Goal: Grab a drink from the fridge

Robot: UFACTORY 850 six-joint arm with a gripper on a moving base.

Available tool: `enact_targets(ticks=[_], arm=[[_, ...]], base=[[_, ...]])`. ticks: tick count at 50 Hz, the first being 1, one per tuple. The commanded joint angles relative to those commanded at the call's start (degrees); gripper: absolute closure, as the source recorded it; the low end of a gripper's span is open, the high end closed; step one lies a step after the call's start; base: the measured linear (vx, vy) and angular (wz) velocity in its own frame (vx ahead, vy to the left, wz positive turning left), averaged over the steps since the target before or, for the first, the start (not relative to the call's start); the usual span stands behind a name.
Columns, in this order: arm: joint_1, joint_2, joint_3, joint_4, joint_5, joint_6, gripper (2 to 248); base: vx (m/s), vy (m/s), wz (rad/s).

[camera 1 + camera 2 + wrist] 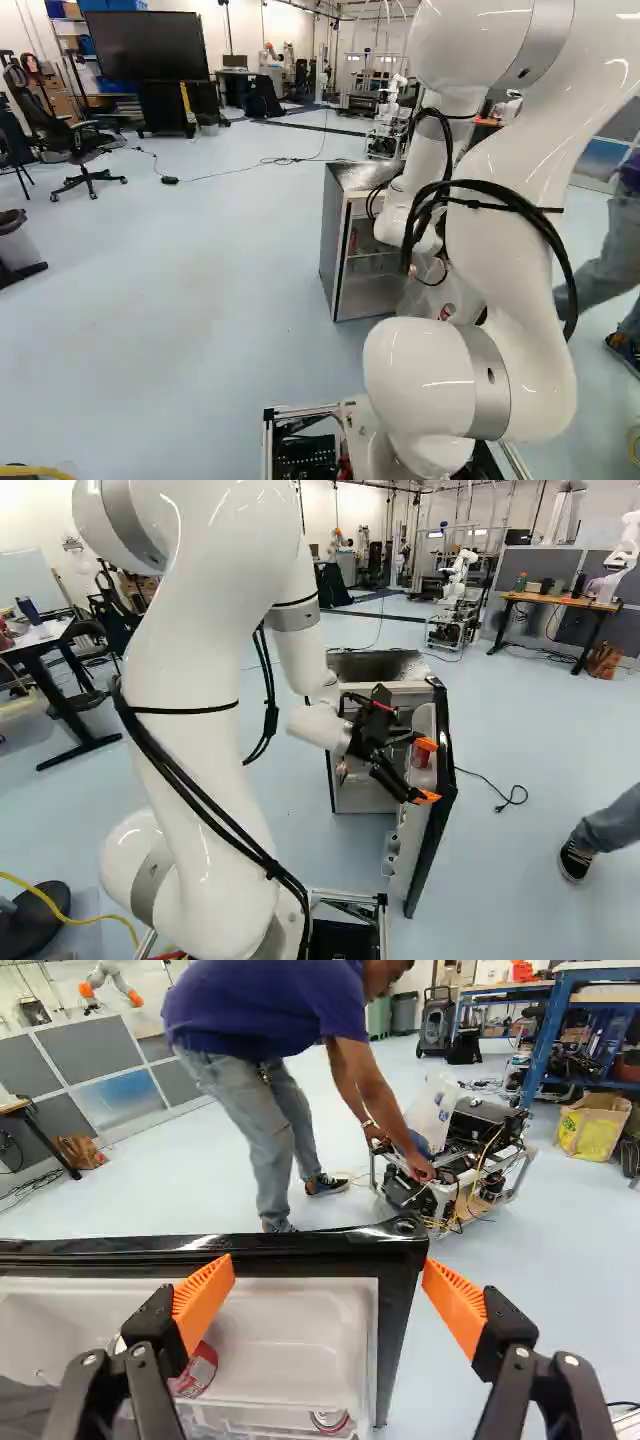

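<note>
Wrist view: can (199,1371) in fridge door (295,1338)

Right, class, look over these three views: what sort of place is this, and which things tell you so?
Most likely a robotics lab or workshop. Another robot, a white arm, stands in the background; blue-framed shelving holds boxes and equipment; and a large dark screen stands across the room.

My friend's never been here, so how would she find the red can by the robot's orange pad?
Find the small fridge, then its wide-open door. Look inside that door, near one orange pad of the open gripper. The red can sits higher in the door and shows its red side; the other can sits lower, showing mostly its end.
</note>
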Motion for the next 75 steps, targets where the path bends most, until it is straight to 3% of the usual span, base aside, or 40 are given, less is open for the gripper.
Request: enact_targets(ticks=[55,75], arm=[[-8.7,-6.3,-10.6,0.0,0.0,0.0,3],[-10.9,-8.1,-13.5,0.0,0.0,0.0,3]], base=[[0.0,0.0,0.0],[0.0,0.0,0.0]])
